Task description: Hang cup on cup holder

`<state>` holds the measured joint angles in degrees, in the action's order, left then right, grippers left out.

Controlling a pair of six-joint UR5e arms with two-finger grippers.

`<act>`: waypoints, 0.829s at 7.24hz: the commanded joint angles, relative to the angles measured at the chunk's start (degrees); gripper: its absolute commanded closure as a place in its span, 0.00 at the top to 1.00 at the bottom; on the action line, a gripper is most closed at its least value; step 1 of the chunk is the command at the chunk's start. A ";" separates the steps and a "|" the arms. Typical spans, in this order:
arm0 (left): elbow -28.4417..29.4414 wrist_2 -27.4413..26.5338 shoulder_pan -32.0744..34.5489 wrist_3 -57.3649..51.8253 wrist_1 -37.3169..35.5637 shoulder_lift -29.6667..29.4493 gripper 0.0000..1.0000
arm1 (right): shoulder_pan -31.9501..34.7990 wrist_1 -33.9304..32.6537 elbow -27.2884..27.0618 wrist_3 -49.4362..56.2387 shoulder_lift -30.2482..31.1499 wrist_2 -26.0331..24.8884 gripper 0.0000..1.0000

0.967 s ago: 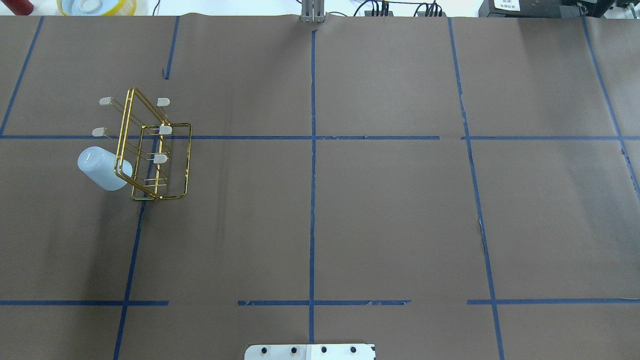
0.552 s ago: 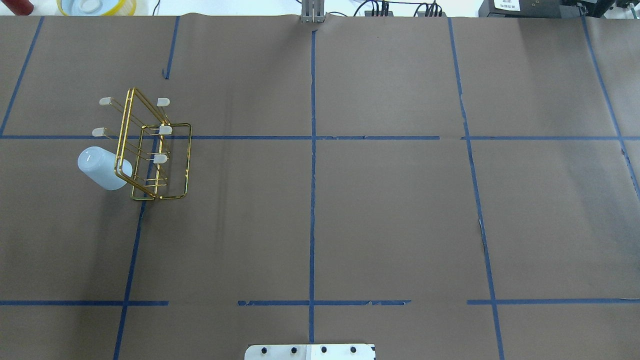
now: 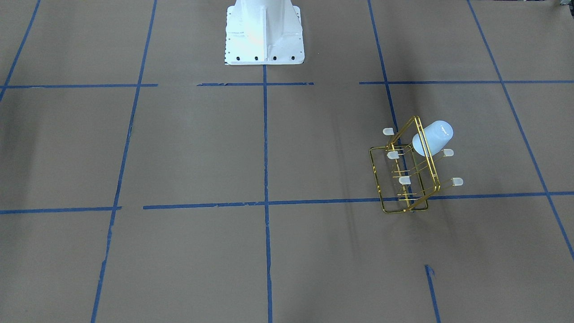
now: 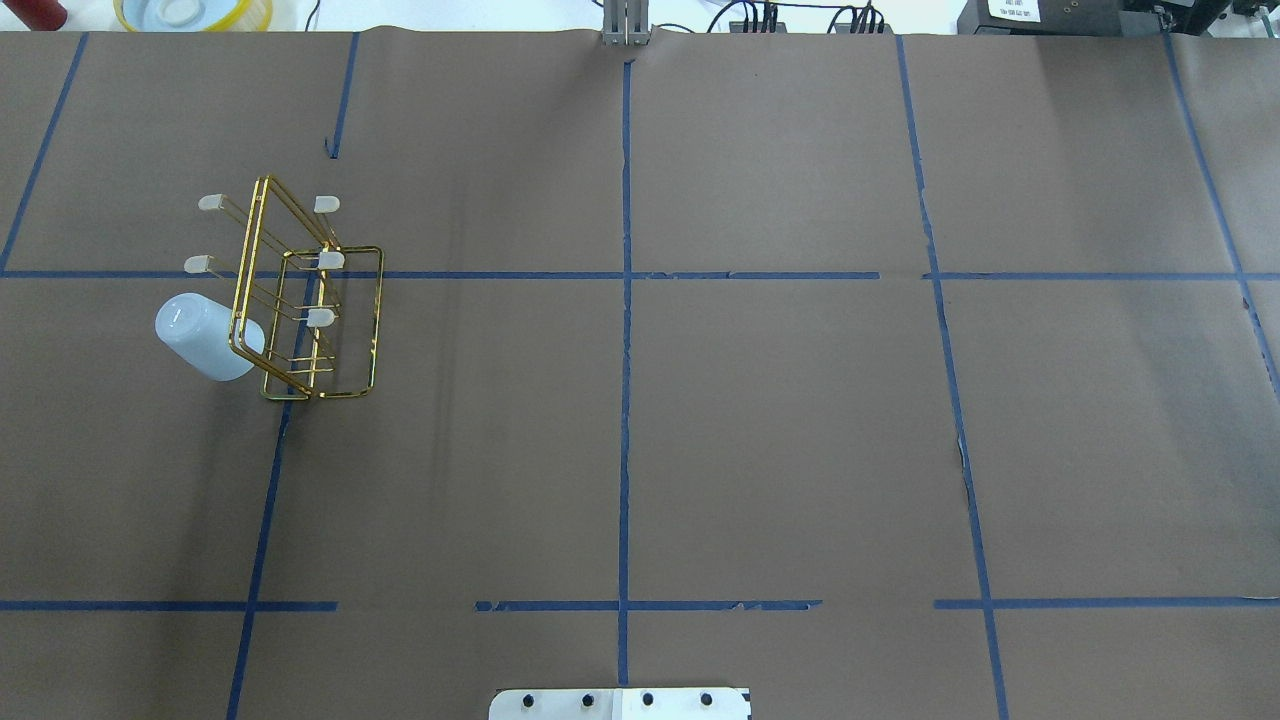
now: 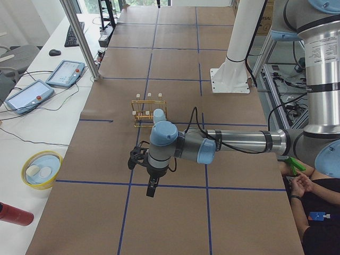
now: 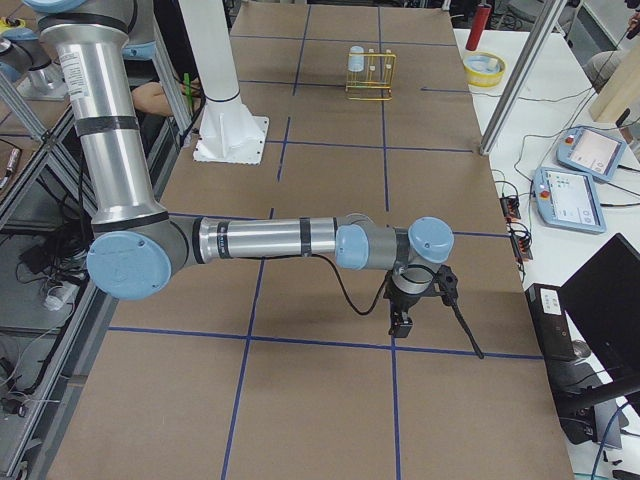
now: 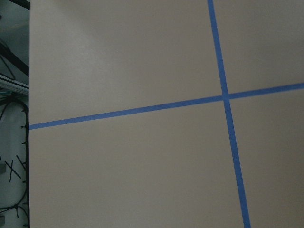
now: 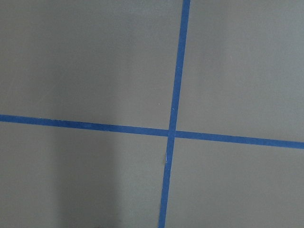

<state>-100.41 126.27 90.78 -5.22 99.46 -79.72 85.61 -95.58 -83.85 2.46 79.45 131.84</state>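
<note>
The pale blue-white cup (image 4: pixel 203 338) sits tilted over a prong on the left side of the gold wire cup holder (image 4: pixel 380 320), mouth against the frame, hiding that prong. Both also show in the front view, cup (image 3: pixel 434 137) and holder (image 3: pixel 376 179), and small in the side views. My left gripper (image 5: pixel 151 188) hangs over the table end well away from the holder; I cannot tell if it is open. My right gripper (image 6: pixel 400 322) hangs over the opposite end; I cannot tell its state either. Both wrist views show brown paper and blue tape.
The robot's white base (image 3: pixel 263 31) stands at the table's middle edge. A yellow-rimmed bowl (image 4: pixel 190 12) and a red object (image 4: pixel 38 12) lie beyond the far left corner. A metal post (image 4: pixel 626 25) stands at the far edge. An operator (image 5: pixel 313 202) sits beside the left arm.
</note>
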 commanded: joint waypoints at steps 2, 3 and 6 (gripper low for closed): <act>0.21 4.83 0.19 -2.16 -6.55 0.27 1.00 | 0.00 -0.05 0.00 0.00 0.00 0.00 1.00; 0.21 9.73 0.19 -1.73 -6.74 0.27 1.00 | 0.00 0.04 0.00 0.00 0.00 0.00 1.00; 0.04 9.08 0.02 -1.81 -6.74 0.10 1.00 | -0.09 -0.05 0.00 0.00 0.00 0.00 1.00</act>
<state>-100.27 135.35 90.84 -7.01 92.76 -79.53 85.56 -95.56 -83.85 2.46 79.45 131.84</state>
